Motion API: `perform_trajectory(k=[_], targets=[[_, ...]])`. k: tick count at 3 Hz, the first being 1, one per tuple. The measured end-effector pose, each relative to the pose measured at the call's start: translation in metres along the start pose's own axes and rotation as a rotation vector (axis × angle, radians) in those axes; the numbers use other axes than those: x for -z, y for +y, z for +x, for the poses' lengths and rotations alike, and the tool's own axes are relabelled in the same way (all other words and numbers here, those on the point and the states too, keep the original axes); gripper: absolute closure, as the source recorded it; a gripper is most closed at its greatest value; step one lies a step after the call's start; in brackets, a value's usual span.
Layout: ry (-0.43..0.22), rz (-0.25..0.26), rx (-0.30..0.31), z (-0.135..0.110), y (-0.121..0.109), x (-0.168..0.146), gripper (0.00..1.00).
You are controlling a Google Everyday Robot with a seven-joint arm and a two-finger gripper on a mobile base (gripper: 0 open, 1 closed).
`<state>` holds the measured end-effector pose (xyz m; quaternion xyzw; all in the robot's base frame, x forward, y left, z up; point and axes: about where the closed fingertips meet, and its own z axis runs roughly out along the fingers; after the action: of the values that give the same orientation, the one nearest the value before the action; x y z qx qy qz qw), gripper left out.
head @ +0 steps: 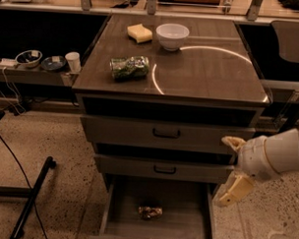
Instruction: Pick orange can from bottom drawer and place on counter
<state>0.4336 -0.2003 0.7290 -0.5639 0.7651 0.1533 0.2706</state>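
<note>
The orange can (150,212) lies on its side on the floor of the open bottom drawer (185,226), near the middle. My gripper (228,167) hangs at the right of the cabinet, level with the middle drawer and above the bottom drawer's right side. Its two cream fingers (234,190) are spread apart with nothing between them. It is well clear of the can, up and to the right of it. The counter (210,74) with the bright arc is above.
A green-patterned can (129,68), a yellow sponge (139,33) and a white bowl (172,36) sit on the counter. Two shallower drawers (166,133) are closed. A low shelf at left holds bowls (28,58) and a cup (73,61). A black stand leg (33,196) lies on the floor.
</note>
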Motion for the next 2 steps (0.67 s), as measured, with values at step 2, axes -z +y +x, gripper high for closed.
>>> perform_trajectory(k=[2], targets=[[-0.223, -0.034, -0.001, 0.038, 0.008, -0.059, 0.0]])
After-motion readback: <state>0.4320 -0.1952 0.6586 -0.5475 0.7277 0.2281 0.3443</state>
